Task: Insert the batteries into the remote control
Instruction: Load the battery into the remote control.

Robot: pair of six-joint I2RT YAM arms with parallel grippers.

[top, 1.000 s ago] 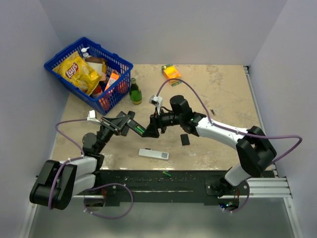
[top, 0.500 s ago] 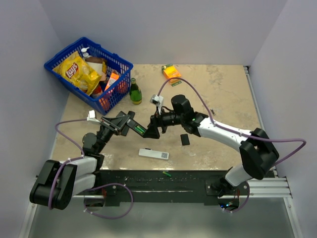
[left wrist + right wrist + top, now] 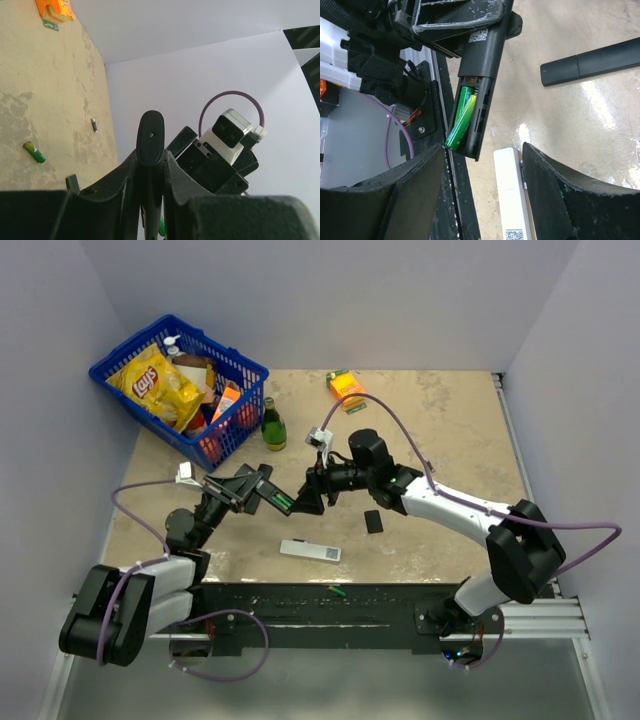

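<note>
The beige worktop (image 3: 450,430) carries a blue basket (image 3: 235,430) of groceries at its far left corner, seen only from the top camera. Above the middle of the worktop the left gripper (image 3: 262,492) is clamped tight on the remote control (image 3: 283,502), holding it off the surface. The left wrist camera shows just the remote's rounded end (image 3: 150,137) poking up between that gripper's fingers. The right gripper (image 3: 308,500) meets the remote's other end with its jaws apart around it. A white remote (image 3: 310,551) lies near the near edge. A green bottle (image 3: 272,425) stands just beside the basket, and an orange box (image 3: 346,386) lies at the far edge. A flat black piece (image 3: 373,521) lies below the right arm. The right wrist camera looks most closely into the remote's open compartment, where two green batteries (image 3: 461,120) sit, the upper one lying crooked across the other. Only the left wrist camera shows a loose battery (image 3: 34,152) lying on the worktop.
</note>
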